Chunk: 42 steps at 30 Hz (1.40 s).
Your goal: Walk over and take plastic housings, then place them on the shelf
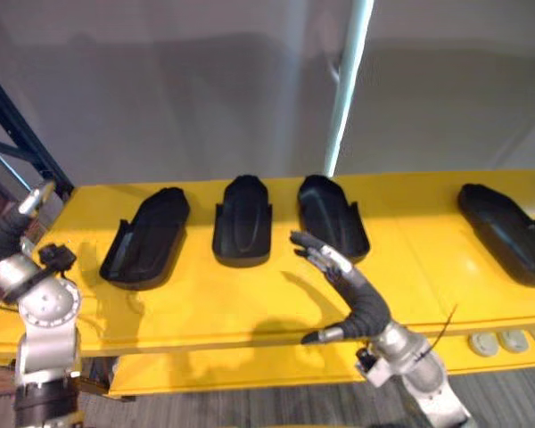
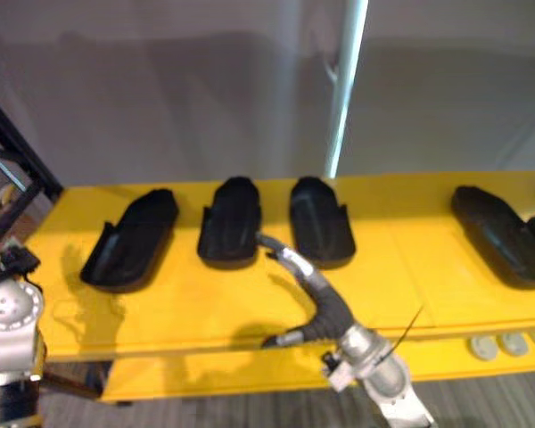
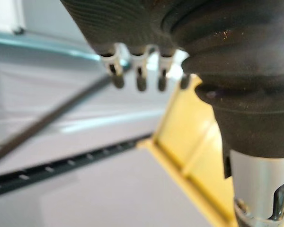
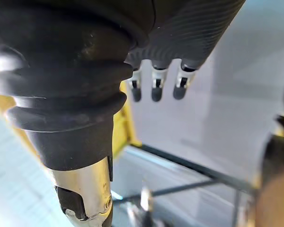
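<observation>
When reaching in for a pick, seemingly the step in hand, go in with the right hand (image 1: pixel 339 267) open: fingers straight and spread apart at this moment, thumb out to the side, holding nothing, fingers tipped up above the yellow shelf board (image 1: pixel 250 308).

Look just past the fingertips for the task's things, two black plastic shells. Find the middle housing (image 1: pixel 242 221) ahead toward the thumb side and the nearer housing (image 1: pixel 333 217) ahead toward the outer side, both lying flat on the board, neither touched. Settle on one before lowering; target not tellable from here. Judge the nearer housing the easier, lying closest to the knuckles.

Lower over its near end, straddle the width with thumb on one long wall and fingers on the other, and close only after bracketing both sides. Expect a light, smooth, hollow shell, likely to skate on the board under a one-sided push. Avoid nudging it into its neighbour.

Leave alone the left housing (image 1: pixel 147 236), well off past the thumb, and the far housing (image 1: pixel 504 232), well off on the outer side. Hold the left hand (image 3: pixel 140 78), fingers loose and empty, clear by the board's end.
</observation>
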Motion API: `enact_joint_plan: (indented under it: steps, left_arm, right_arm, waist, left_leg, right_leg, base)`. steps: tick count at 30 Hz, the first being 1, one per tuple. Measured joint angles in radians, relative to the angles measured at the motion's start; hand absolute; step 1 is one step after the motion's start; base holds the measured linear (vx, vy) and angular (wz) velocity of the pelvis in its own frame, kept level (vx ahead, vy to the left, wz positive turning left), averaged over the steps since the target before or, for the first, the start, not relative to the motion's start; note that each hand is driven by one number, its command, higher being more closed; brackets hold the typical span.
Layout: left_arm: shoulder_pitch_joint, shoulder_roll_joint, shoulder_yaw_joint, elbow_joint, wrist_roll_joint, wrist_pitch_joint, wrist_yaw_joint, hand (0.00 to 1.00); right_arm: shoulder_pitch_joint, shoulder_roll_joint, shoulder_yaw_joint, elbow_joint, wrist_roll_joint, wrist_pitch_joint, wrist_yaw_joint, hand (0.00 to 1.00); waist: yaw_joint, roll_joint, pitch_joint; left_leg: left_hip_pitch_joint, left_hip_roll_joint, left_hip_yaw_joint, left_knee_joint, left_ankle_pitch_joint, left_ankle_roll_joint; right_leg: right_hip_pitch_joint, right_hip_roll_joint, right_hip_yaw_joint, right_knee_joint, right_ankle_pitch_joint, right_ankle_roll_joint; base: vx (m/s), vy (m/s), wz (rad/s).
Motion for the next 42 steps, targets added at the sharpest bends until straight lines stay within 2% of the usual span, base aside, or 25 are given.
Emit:
enact_joint_plan:
  steps: [2, 3, 4, 6, 9, 10, 13, 16, 19, 21, 24, 26, 29, 30, 33, 42]
  left_arm:
    - [0.068, -0.089, 0.045, 0.003, -0.085, 0.01, 0.007, 0.0]
    - [0.085, -0.114, 0.05, 0.003, -0.095, 0.014, 0.009, 0.0]
    - [0.134, -0.173, 0.065, 0.004, -0.135, 0.033, 0.005, 0.0]
    - [0.182, -0.22, 0.068, 0.027, -0.181, 0.045, -0.004, 0.0]
    - [0.264, -0.289, 0.065, 0.115, -0.216, 0.075, -0.07, 0.0]
    - [0.296, -0.316, 0.064, 0.162, -0.213, 0.075, -0.103, 0.0]
    - [0.367, -0.367, 0.063, 0.287, -0.213, 0.066, -0.185, 0.0]
    - [0.421, -0.394, 0.065, 0.384, -0.213, 0.032, -0.233, 0.0]
    - [0.431, -0.418, 0.049, 0.442, -0.196, 0.002, -0.276, 0.0]
    - [0.422, -0.42, 0.018, 0.469, -0.189, -0.009, -0.292, 0.0]
    - [0.396, -0.437, -0.036, 0.507, -0.157, -0.022, -0.325, 0.0]
    - [0.386, -0.444, -0.07, 0.508, -0.142, -0.048, -0.347, 0.0]
    - [0.377, -0.44, -0.107, 0.508, -0.132, -0.067, -0.373, 0.0]
    - [0.368, -0.438, -0.129, 0.508, -0.134, -0.077, -0.39, 0.0]
    - [0.364, -0.418, -0.18, 0.508, -0.14, -0.08, -0.427, 0.0]
    - [0.355, -0.397, -0.226, 0.541, -0.178, -0.079, -0.475, 0.0]
  right_arm:
    - [-0.087, 0.014, 0.016, 0.0, -0.03, -0.001, -0.043, 0.0]
    - [-0.111, 0.019, 0.021, 0.002, -0.031, 0.0, -0.051, 0.0]
    - [-0.184, 0.029, 0.041, 0.017, -0.031, 0.013, -0.075, 0.0]
    - [-0.262, 0.043, 0.054, 0.043, -0.031, 0.043, -0.091, 0.0]
    - [-0.405, 0.078, 0.061, 0.171, -0.018, 0.109, -0.097, 0.0]
    - [-0.455, 0.093, 0.061, 0.23, 0.0, 0.14, -0.095, 0.0]
    - [-0.554, 0.127, 0.064, 0.373, 0.012, 0.185, -0.092, 0.0]
    - [-0.625, 0.172, 0.095, 0.462, 0.023, 0.211, -0.084, 0.0]
    - [-0.694, 0.232, 0.131, 0.536, 0.019, 0.241, -0.076, 0.0]
    - [-0.715, 0.253, 0.131, 0.568, 0.011, 0.249, -0.078, 0.0]
    - [-0.755, 0.289, 0.135, 0.641, -0.078, 0.277, -0.106, 0.0]
    - [-0.773, 0.292, 0.149, 0.682, -0.151, 0.294, -0.127, 0.0]
    - [-0.792, 0.297, 0.171, 0.719, -0.198, 0.306, -0.137, 0.0]
    - [-0.802, 0.298, 0.171, 0.722, -0.201, 0.313, -0.144, 0.0]
    - [-0.832, 0.301, 0.171, 0.722, -0.202, 0.322, -0.143, 0.0]
    - [-0.855, 0.292, 0.226, 0.71, -0.197, 0.453, -0.096, 0.0]
  waist:
    - [0.018, 0.0, 0.0]
    - [0.027, 0.0, 0.0]
    - [0.047, -0.001, 0.0]
    - [0.075, -0.003, -0.006]
    - [0.117, -0.023, -0.029]
    - [0.14, -0.031, -0.031]
    - [0.174, -0.043, -0.026]
    - [0.219, -0.051, -0.013]
    - [0.239, -0.055, 0.026]
    - [0.246, -0.063, 0.05]
    - [0.247, -0.054, 0.113]
    - [0.247, -0.047, 0.155]
    - [0.247, -0.042, 0.187]
    - [0.247, -0.034, 0.21]
    - [0.245, -0.03, 0.223]
    - [0.239, -0.018, 0.29]
  left_leg:
    - [0.002, -0.002, -0.014, -0.017, 0.012, -0.003]
    - [0.001, -0.002, -0.024, -0.016, 0.013, -0.004]
    - [-0.001, -0.005, -0.048, -0.019, 0.018, -0.006]
    - [-0.007, -0.012, -0.075, -0.021, 0.024, -0.008]
    - [-0.037, -0.027, -0.139, -0.04, 0.05, -0.007]
    - [-0.039, -0.035, -0.163, -0.055, 0.063, -0.004]
    - [-0.052, -0.054, -0.231, -0.058, 0.072, 0.0]
    - [-0.054, -0.066, -0.262, -0.048, 0.07, 0.004]
    - [-0.065, -0.078, -0.285, -0.008, 0.063, 0.009]
    - [-0.073, -0.083, -0.291, 0.019, 0.057, 0.012]
    - [-0.108, -0.09, -0.297, 0.071, 0.046, 0.015]
    - [-0.122, -0.091, -0.296, 0.095, 0.04, 0.016]
    - [-0.144, -0.091, -0.296, 0.116, 0.037, 0.016]
    - [-0.147, -0.091, -0.296, 0.124, 0.037, 0.016]
    - [-0.178, -0.09, -0.296, 0.124, 0.042, 0.016]
    - [-0.177, -0.085, -0.275, 0.126, 0.048, 0.009]
  right_leg:
    - [0.015, 0.004, -0.021, -0.014, 0.005, 0.0]
    - [0.018, 0.004, -0.03, -0.014, 0.005, 0.0]
    - [0.029, 0.005, -0.053, -0.014, 0.003, -0.002]
    - [0.035, 0.004, -0.079, -0.014, 0.001, -0.005]
    - [0.035, -0.001, -0.153, -0.013, -0.004, -0.002]
    - [0.038, -0.004, -0.18, -0.013, -0.006, -0.001]
    - [0.06, -0.024, -0.254, 0.006, -0.027, 0.013]
    - [0.063, -0.048, -0.288, 0.063, -0.063, 0.022]
    - [0.061, -0.076, -0.316, 0.132, -0.101, 0.027]
    - [0.055, -0.091, -0.322, 0.171, -0.119, 0.028]
    - [0.021, -0.125, -0.326, 0.26, -0.157, 0.022]
    - [0.002, -0.143, -0.323, 0.302, -0.179, 0.014]
    - [-0.024, -0.156, -0.318, 0.343, -0.196, 0.009]
    - [-0.029, -0.161, -0.318, 0.361, -0.203, 0.008]
    - [-0.072, -0.172, -0.313, 0.392, -0.213, 0.003]
    - [-0.106, -0.189, -0.287, 0.445, -0.237, -0.004]
  base:
    - [-0.05, -0.004, 0.17]
    - [-0.02, 0.007, 0.42]
    - [-0.01, 0.011, 0.41]
    - [-0.01, 0.019, 0.51]
    - [0.0, 0.017, 0.67]
    - [0.01, 0.011, 0.67]
    - [0.0, 0.018, 0.73]
    - [0.04, 0.047, 0.43]
    - [0.04, 0.049, 0.29]
    - [0.01, 0.062, 0.21]
    - [-0.05, 0.068, 0.08]
    - [-0.11, 0.064, -0.02]
    - [-0.09, 0.028, -0.01]
    - [-0.1, 0.005, -0.01]
    - [-0.08, -0.013, -0.01]
    - [0.02, -0.026, -0.06]
